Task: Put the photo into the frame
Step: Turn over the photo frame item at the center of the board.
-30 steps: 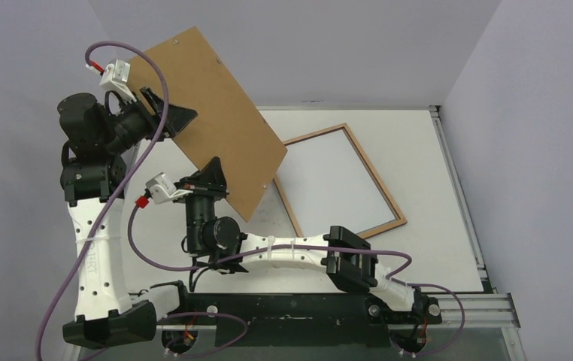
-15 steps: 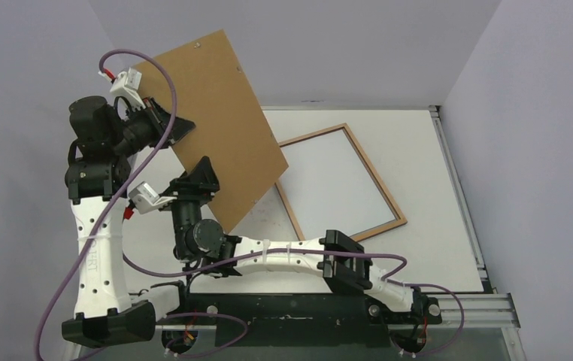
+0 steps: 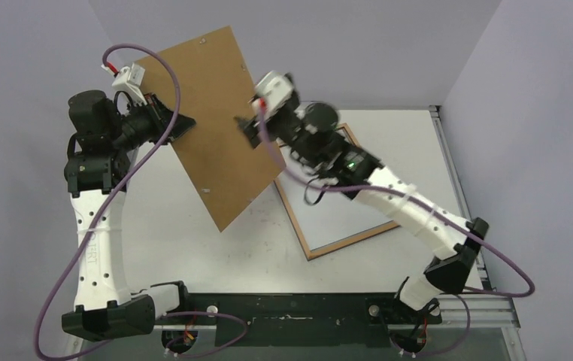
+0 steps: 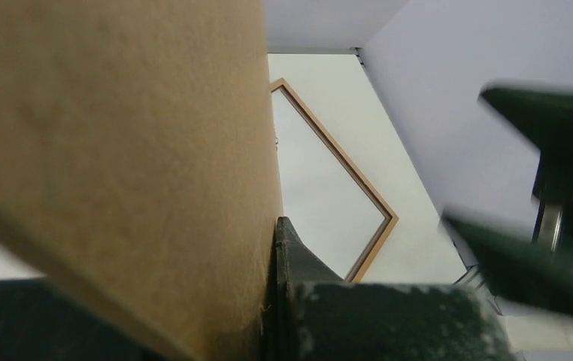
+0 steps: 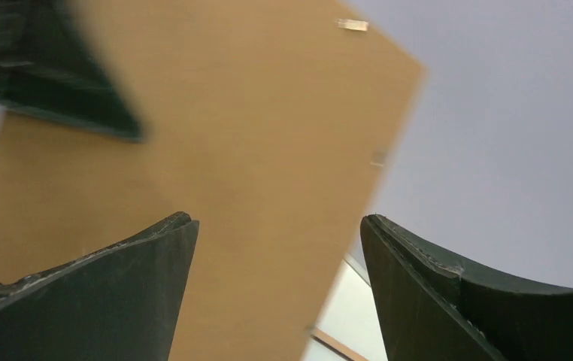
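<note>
Left gripper [image 3: 182,122] clamps the left edge of the raised, tilted backing board [image 3: 216,143]; right gripper [image 5: 277,219], jaws apart, hovers at its right edge. Frame [image 3: 341,245] lies back-up toward the table's [image 3: 193,248] far right; photo unseen. Frame likely stiff, pane fragile: grasp the wooden rim.

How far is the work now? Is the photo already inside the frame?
Done: the backing board is out of the frame, which lies back up on the table. In hand: the left gripper holds the board up; the right gripper is open beside it. Left: no photo is in view, so putting it in remains.
</note>
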Motion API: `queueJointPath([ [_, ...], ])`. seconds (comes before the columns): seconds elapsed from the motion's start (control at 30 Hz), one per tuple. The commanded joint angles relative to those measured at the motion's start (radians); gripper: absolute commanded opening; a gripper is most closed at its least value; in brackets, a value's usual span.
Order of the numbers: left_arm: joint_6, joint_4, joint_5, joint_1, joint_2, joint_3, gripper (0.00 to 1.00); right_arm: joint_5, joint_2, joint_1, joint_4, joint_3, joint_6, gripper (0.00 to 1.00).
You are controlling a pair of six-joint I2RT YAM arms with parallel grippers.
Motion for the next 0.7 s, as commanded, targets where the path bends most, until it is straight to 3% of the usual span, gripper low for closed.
queueJointPath([
  [0.0, -0.035, 0.151, 0.138, 0.008, 0.011, 0.049, 0.0, -0.562, -0.121, -0.317, -0.119, -0.041, 0.412, 0.8],
  [0.17, -0.109, 0.235, 0.249, 0.009, 0.022, 0.024, 0.0, -0.842, -0.08, -0.607, -0.109, -0.047, 0.58, 0.78],
  [0.27, -0.16, 0.309, 0.298, 0.008, 0.015, -0.013, 0.0, -1.065, -0.045, -0.735, 0.048, -0.11, 0.741, 0.77],
  [0.37, -0.204, 0.374, 0.328, 0.008, 0.011, -0.043, 0.0, -1.168, -0.033, -0.785, 0.192, -0.193, 0.837, 0.76],
  [0.53, -0.25, 0.438, 0.364, 0.004, 0.017, -0.067, 0.0, -1.2, -0.009, -0.825, 0.295, -0.233, 0.927, 0.74],
  [0.67, -0.284, 0.474, 0.388, 0.004, 0.018, -0.094, 0.0, -1.267, 0.029, -0.848, 0.579, -0.283, 1.177, 0.72],
])
